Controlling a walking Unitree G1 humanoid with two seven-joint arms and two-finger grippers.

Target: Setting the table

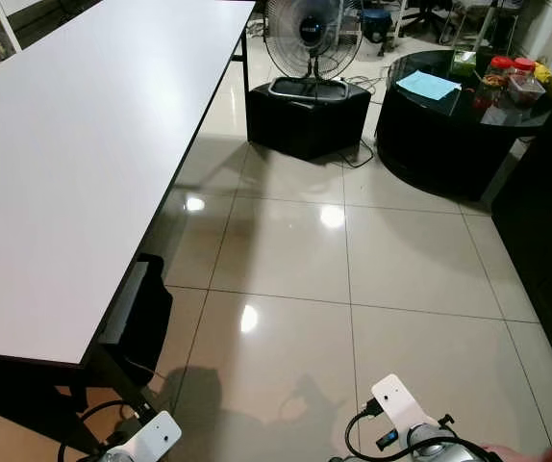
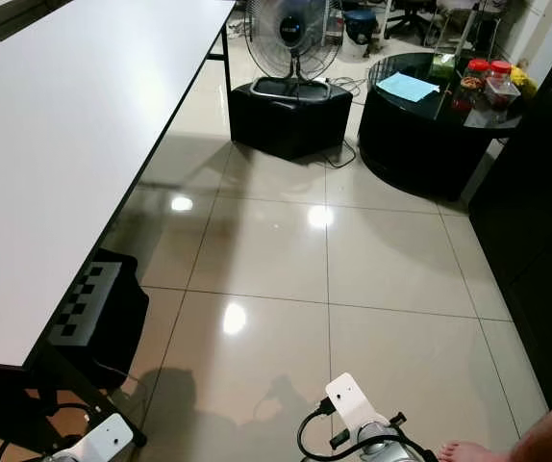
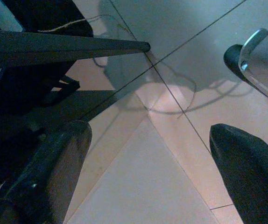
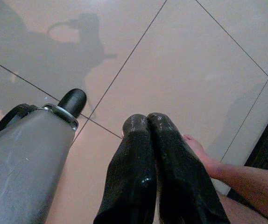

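Left tool [image 3: 148, 154] released, right tool [image 4: 148, 135] clenched empty, beside long white table [image 1: 55, 173] running away lengthwise.

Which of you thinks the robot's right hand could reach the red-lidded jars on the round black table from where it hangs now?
Probably not. The right hand hangs low over the floor tiles, while the red-lidded jars sit across the room on the round black table; it would have to walk over.

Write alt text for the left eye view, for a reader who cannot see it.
A long white table runs along the left over glossy beige floor tiles, its top bare. Beyond stand a pedestal fan on a black box and a round black table holding red-lidded jars and a blue paper.
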